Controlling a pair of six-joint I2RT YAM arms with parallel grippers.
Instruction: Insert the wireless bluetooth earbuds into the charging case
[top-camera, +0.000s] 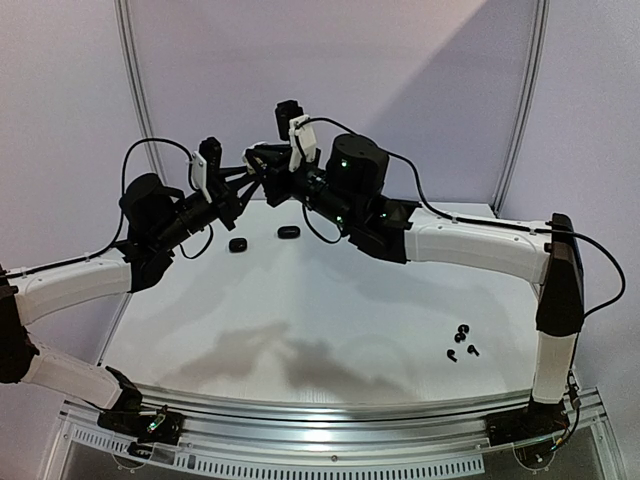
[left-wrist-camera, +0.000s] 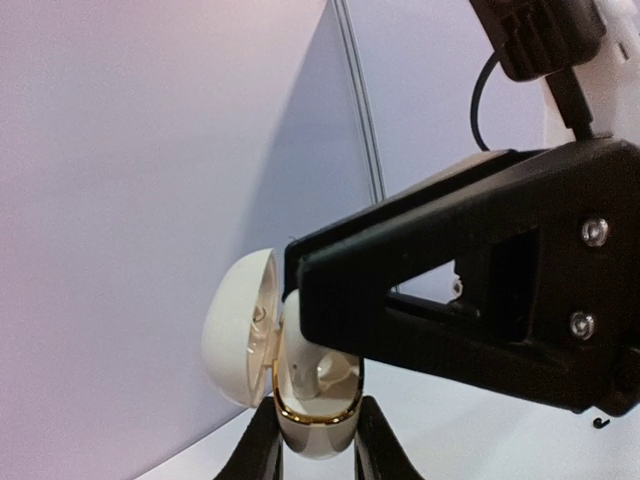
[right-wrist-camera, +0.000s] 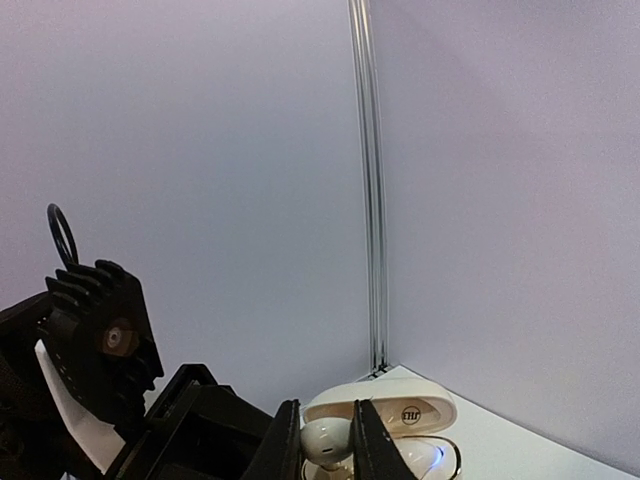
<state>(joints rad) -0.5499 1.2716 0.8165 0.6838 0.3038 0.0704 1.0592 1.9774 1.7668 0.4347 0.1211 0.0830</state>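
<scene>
Clamped tight in left gripper (left-wrist-camera: 318, 440): open white charging case (left-wrist-camera: 240, 330). Pinched between nearly closed right gripper (right-wrist-camera: 325, 425) jaws, at its open mouth: whitish earbud (right-wrist-camera: 322, 445).

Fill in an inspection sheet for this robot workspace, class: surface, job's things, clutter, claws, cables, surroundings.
Surface: white table, shadowed near the front.
Job's things: white charging case open, gold-rimmed; white earbud held at its mouth; black earbuds loose on the table's right.
Clutter: two black oval cases at the far side.
Claws: left claw shut on the white charging case; right claw shut on the white earbud.
Cables: black cables loop along both arms.
Surroundings: pale walls, metal posts.
</scene>
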